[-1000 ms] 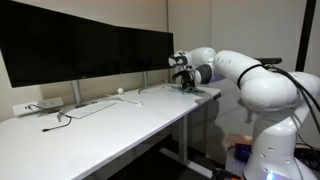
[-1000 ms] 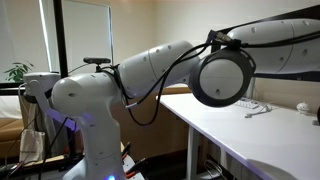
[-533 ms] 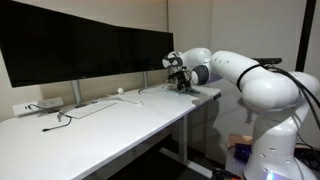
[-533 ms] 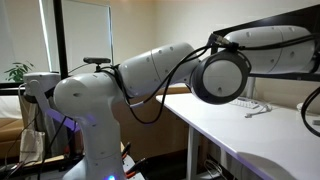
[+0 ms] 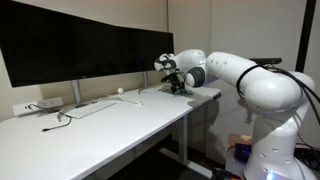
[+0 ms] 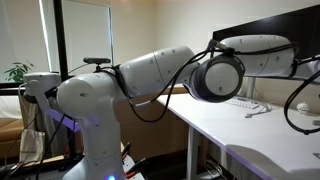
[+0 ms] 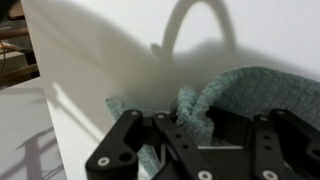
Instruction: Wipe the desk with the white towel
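The towel (image 7: 245, 95) looks pale teal-white in the wrist view and lies bunched on the white desk (image 7: 100, 60). A fold of it rises between my fingers. My gripper (image 7: 195, 132) is shut on that fold. In an exterior view my gripper (image 5: 176, 80) is low over the far right end of the desk (image 5: 110, 125), in front of the monitors, and the towel is hard to make out beneath it. In an exterior view the arm runs out of the right side, and the gripper and the towel are out of frame.
Two dark monitors (image 5: 85, 50) stand along the back of the desk. A power strip (image 5: 35, 106), a cable (image 5: 75, 112) and a small white object (image 5: 121, 91) lie in front of them. The desk's right edge is close to my gripper.
My gripper has moved left along the desk, toward the monitors, and the wrist has turned a little. It still holds the towel.
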`<state>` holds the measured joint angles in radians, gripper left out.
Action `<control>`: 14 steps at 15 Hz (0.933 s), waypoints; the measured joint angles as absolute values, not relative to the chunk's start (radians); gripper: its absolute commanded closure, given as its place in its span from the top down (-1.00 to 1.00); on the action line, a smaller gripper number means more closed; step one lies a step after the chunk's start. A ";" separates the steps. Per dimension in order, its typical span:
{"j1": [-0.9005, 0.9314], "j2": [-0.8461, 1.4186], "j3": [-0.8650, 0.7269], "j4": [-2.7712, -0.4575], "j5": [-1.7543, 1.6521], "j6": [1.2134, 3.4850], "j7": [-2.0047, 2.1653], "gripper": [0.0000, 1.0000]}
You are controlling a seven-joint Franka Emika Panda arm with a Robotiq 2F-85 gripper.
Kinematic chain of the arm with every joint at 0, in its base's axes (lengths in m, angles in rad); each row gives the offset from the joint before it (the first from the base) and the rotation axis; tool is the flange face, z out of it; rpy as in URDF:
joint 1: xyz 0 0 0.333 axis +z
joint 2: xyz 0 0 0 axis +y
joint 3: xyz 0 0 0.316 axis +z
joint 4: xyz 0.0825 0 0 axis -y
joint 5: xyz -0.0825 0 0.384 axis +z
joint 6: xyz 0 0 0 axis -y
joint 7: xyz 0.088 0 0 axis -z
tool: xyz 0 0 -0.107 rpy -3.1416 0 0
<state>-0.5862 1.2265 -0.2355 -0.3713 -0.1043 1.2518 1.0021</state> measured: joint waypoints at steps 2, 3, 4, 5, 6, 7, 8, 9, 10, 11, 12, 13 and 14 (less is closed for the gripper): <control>-0.560 1.228 -0.241 -0.371 -0.113 1.252 0.992 -0.86; -0.548 1.229 -0.242 -0.371 -0.116 1.252 0.987 -0.87; -0.536 1.229 -0.244 -0.371 -0.119 1.252 0.982 -0.86; -0.525 1.229 -0.245 -0.371 -0.120 1.252 0.978 -0.86; -0.517 1.229 -0.248 -0.371 -0.120 1.252 0.977 -0.86; -0.512 1.229 -0.249 -0.371 -0.120 1.252 0.976 -0.86; -0.511 1.229 -0.250 -0.371 -0.120 1.252 0.975 -0.86; -0.511 1.229 -0.251 -0.371 -0.120 1.252 0.974 -0.86; -0.512 1.229 -0.252 -0.371 -0.120 1.252 0.973 -0.87; -0.512 1.229 -0.252 -0.371 -0.120 1.252 0.972 -0.87; -0.511 1.229 -0.252 -0.371 -0.120 1.252 0.972 -0.87; -0.513 1.230 -0.252 -0.371 -0.120 1.252 0.977 -0.87; -0.516 1.230 -0.252 -0.371 -0.120 1.252 0.980 -0.87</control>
<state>-0.5158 1.2304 -0.2524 -0.3710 -0.1201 1.2522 0.9800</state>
